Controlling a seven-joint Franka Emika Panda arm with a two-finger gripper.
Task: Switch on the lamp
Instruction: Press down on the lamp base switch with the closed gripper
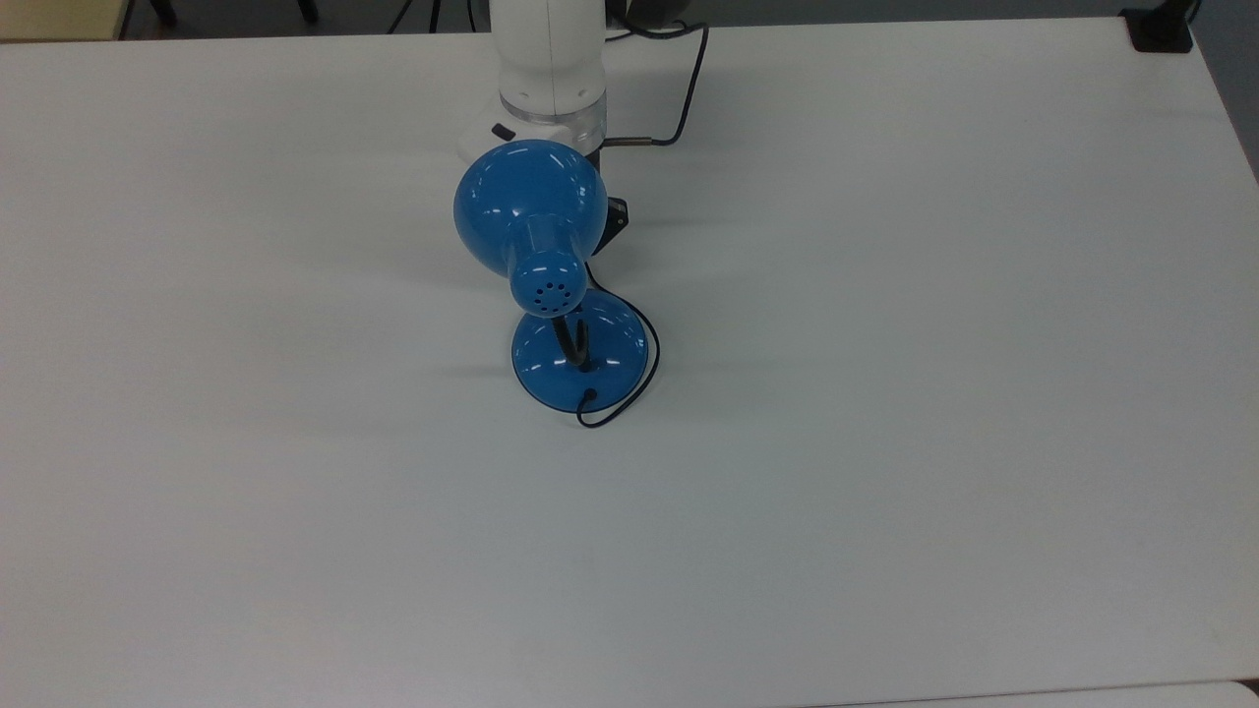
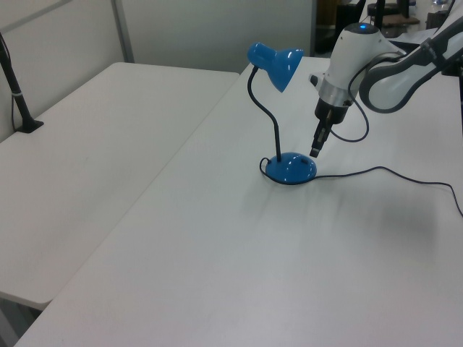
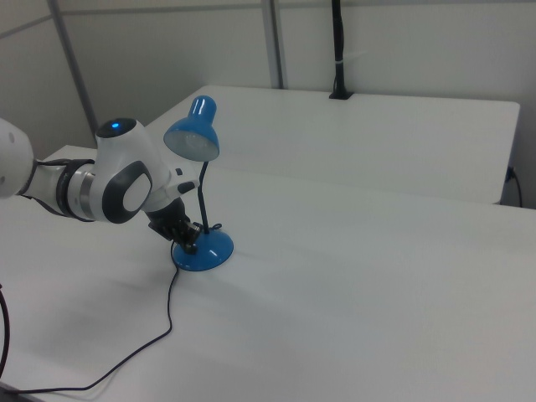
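While the lamp stands upright on the white table, the gripper hangs tilted just above the rim of its round blue base, on the left view's right. Its fingers look drawn together, though it's hard to be sure. Right below the gripper the thin black cord trails away across the tabletop, and the shade sits higher up beside the arm.

You've got bright, even overhead light; the white table washes pale, shadows stay soft and faint, small glints sit on the lamp shade, everything reasonably sharp.
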